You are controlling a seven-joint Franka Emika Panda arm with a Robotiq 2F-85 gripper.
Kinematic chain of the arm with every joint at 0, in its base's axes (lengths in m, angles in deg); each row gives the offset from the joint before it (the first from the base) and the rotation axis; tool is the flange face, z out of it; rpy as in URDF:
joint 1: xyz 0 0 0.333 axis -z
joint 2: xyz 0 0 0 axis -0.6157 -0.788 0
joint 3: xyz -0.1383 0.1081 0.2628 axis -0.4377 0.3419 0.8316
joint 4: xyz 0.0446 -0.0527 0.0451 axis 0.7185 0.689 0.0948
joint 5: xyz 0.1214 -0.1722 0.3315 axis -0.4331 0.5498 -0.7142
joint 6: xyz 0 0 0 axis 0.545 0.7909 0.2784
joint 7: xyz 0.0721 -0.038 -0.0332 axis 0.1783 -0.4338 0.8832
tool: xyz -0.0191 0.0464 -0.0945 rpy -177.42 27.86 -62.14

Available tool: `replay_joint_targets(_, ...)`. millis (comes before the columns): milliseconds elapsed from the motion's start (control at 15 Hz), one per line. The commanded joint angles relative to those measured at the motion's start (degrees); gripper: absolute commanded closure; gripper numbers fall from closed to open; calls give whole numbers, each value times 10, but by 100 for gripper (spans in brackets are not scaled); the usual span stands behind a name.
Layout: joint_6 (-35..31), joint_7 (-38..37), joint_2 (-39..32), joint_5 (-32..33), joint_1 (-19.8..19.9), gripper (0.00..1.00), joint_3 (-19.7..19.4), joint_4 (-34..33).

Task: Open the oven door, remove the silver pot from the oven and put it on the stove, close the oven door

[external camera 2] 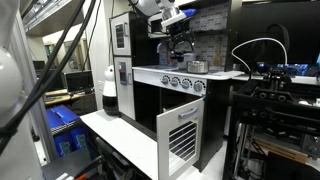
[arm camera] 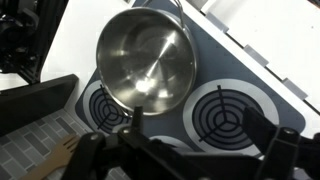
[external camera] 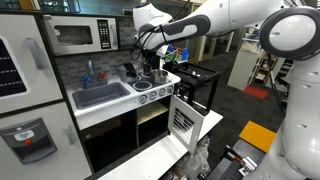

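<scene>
The silver pot (arm camera: 145, 58) sits on the stove (arm camera: 222, 52).

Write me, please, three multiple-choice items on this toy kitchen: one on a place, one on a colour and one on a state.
1. Where is the silver pot? A in the oven; B on the stove; C in the sink.
2. What colour is the frame of the oven door? A white; B red; C green.
3. How does the oven door stand? A shut; B open; C taken off.
Answers: 1 B, the wrist view shows it sitting over a burner ring. 2 A, it looks white in both exterior views. 3 B, it stands swung outward.
</scene>
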Motion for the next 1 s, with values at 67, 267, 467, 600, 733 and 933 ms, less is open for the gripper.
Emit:
replay_joint_targets(67,0,2,79,23,-14,0,16,53)
replay_joint_targets(267,-8,16,136,27,-21,0,33,107)
replay_joint_targets(467,-25,18,210,27,-28,0,50,191)
replay_joint_targets(600,-34,20,263,23,-32,0,60,252)
replay_joint_targets(733,-41,17,317,20,-37,0,67,314)
replay_joint_targets(933,-36,11,392,14,-45,0,69,402)
